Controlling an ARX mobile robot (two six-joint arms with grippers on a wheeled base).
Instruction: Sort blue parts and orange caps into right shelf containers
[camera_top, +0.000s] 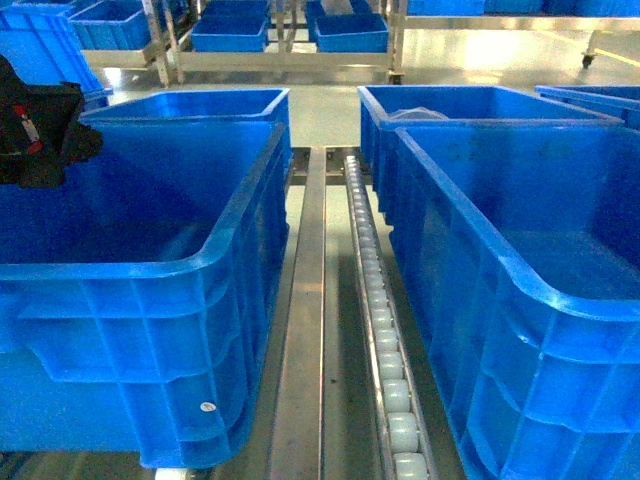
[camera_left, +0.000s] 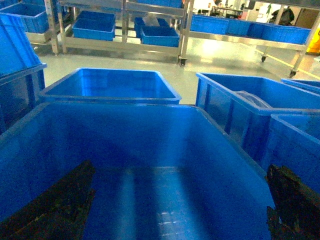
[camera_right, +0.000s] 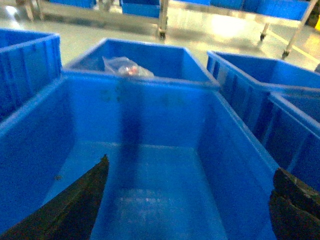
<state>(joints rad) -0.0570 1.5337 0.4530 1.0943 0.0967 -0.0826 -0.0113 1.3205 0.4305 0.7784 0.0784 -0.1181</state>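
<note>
In the head view four large blue crates fill the frame, two on each side of a steel roller track (camera_top: 378, 300) running up the middle. At lower left stands the near left crate (camera_top: 150, 300), long axis running away from the camera, with a second crate (camera_top: 190, 105) behind it. The left tool (camera_top: 35, 130), a dark shape at the left edge, hangs over the near left crate; its wrist view shows both fingers (camera_left: 55, 205) spread wide, holding nothing. At lower right is the near right crate (camera_top: 520, 290), also lengthwise away; the far right crate (camera_top: 470, 105) behind holds a clear bag (camera_right: 125, 67). The right tool (camera_right: 185, 210) is released over the near right crate.
</note>
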